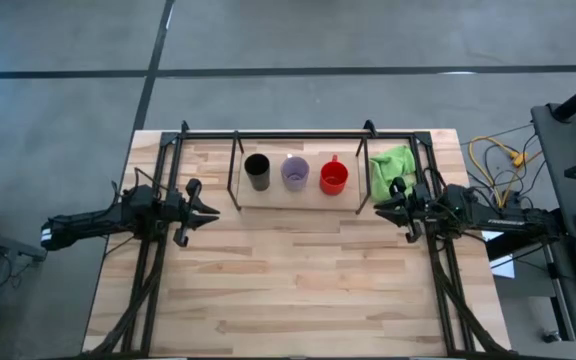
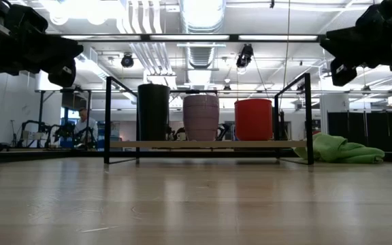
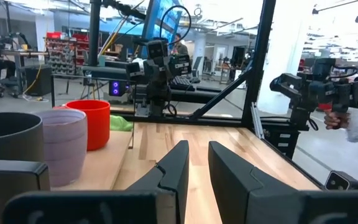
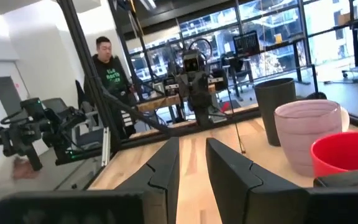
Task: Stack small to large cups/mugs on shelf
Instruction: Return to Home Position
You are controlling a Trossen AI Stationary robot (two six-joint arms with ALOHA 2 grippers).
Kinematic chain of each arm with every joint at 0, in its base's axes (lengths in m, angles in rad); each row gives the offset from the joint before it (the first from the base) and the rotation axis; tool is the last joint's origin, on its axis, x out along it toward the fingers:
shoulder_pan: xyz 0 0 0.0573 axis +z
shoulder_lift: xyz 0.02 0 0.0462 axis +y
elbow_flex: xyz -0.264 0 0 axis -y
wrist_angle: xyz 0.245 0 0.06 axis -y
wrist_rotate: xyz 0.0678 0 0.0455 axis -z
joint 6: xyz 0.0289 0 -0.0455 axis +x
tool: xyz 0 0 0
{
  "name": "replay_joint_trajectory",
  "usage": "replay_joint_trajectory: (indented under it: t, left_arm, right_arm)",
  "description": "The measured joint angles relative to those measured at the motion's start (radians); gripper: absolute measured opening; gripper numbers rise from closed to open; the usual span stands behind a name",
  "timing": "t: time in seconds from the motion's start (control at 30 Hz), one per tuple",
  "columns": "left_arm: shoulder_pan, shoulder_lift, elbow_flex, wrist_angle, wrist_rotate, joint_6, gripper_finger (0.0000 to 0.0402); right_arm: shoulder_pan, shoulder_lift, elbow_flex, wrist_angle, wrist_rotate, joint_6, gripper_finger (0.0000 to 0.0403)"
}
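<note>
Wooden table [image 1: 298, 290] is carrying everything up at its far end rn. All 3 cups are sitting upright on the shelf [image 2: 209, 144] in a row, none touching. The black cup [image 1: 258, 171] is standing nearest the left arm, the purple cup [image 1: 295, 171] in the middle, and the red mug [image 1: 334, 177] nearest the right arm w/ its handle pointing at the far edge. Going by rim width they're running narrow to wide, but they're not stacked.

Left gripper [image 1: 208, 209] is hovering near the shelf's left end, not touching it, fingers parted and holding nothing. Right gripper [image 1: 380, 208] is mirroring it at the shelf's right end, also parted and empty, w/ the green cloth [image 1: 393, 162] lying just beyond it.

Only thing I'm seeing left is both arms tucking back to rest. They're both sitting outside the shelf frame, so prob low risk of bumping a cup.
</note>
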Motion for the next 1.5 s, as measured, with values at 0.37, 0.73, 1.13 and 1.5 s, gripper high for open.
replay_joint_trajectory:
  t: [0.37,0.73,1.13,1.5]
  left_arm:
    - [0.000,0.000,-0.001,0.000,0.000,0.000,0.0048]
    - [0.000,0.000,-0.002,0.000,0.000,0.000,0.0048]
    - [0.000,0.000,-0.002,0.000,0.000,0.000,0.0048]
    - [0.000,0.000,-0.002,0.000,0.000,0.000,0.0048]
  right_arm:
    - [0.001,-0.002,0.000,0.054,-0.120,-0.054,0.0075]
    - [0.000,-0.002,0.000,0.031,-0.134,-0.036,0.0075]
    - [0.000,-0.002,0.000,0.032,-0.131,0.110,0.0075]
    - [0.000,-0.002,0.000,0.032,-0.131,0.105,0.0075]
